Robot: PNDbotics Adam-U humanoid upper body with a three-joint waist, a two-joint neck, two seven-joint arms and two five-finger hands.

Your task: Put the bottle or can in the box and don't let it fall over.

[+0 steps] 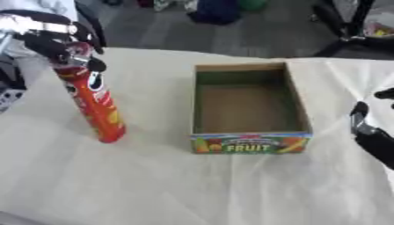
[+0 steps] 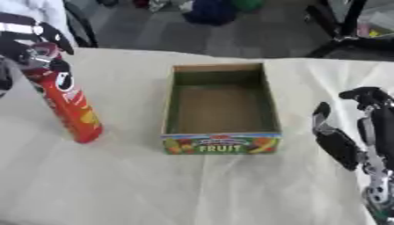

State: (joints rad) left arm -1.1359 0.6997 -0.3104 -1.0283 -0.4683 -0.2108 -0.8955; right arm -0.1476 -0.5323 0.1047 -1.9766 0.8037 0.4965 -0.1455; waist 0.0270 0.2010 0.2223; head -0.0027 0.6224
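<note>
A tall red can stands on the cloth at the left, leaning a little with its top toward the far left. My left hand is curled round the can's top end. To the can's right sits the open cardboard box with a "FRUIT" label on its near wall; nothing lies inside it. My right hand rests at the right edge of the table, fingers relaxed and holding nothing, well clear of the box.
A cream cloth covers the table. Beyond the far edge is grey floor with dark bags and black stand legs.
</note>
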